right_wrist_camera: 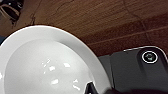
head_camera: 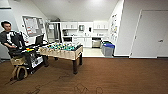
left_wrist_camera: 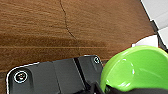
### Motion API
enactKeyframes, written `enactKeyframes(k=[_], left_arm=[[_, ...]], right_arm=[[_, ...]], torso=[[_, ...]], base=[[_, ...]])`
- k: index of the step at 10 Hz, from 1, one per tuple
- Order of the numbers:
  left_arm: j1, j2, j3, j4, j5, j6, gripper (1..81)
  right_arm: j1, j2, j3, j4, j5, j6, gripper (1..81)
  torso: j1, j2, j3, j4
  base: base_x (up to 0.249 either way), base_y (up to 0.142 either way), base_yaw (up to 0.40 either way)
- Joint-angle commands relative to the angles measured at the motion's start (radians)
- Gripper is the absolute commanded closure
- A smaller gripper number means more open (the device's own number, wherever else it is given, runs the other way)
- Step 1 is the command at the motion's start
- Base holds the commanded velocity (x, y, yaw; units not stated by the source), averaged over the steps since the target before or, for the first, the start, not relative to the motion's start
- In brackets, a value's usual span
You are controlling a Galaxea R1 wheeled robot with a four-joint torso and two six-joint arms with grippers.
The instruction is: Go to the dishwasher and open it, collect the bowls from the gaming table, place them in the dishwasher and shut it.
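Note:
A green bowl (left_wrist_camera: 135,67) hangs over the brown wood floor in the left wrist view, with my left gripper (left_wrist_camera: 102,89) shut on its rim. In the right wrist view a white bowl (right_wrist_camera: 47,65) is carried the same way, my right gripper (right_wrist_camera: 92,90) shut on its edge. The dishwasher (head_camera: 96,42), a steel front under the white counter, stands far ahead in the kitchen at the back of the room; it is too small to tell how its door stands. The gaming table is the table-football table ahead on the left.
The table-football table (head_camera: 62,50) stands ahead on the left. A person (head_camera: 8,37) stands beside a control rig and a wheeled cart (head_camera: 23,62) at the far left. Blue-lidded bins (head_camera: 108,48) stand by the right wall near the kitchen. Cables (head_camera: 62,76) lie on the floor.

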Motion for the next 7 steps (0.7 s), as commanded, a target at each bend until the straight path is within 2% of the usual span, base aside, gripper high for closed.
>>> enactKeyframes(k=[1,7], left_arm=[[-0.07,-0.028,0.023,0.014,0.016,0.006,81.1],[-0.07,-0.031,0.028,0.014,0.015,0.006,81.1]], right_arm=[[0.081,-0.011,0.014,-0.017,-0.01,-0.002,81.1],[0.084,-0.007,0.013,-0.017,-0.011,-0.002,81.1]], torso=[[0.001,0.0,0.0,0.0],[0.001,0.0,0.0,0.0]], base=[[0.0,0.0,-0.34],[0.0,0.0,-0.34]])
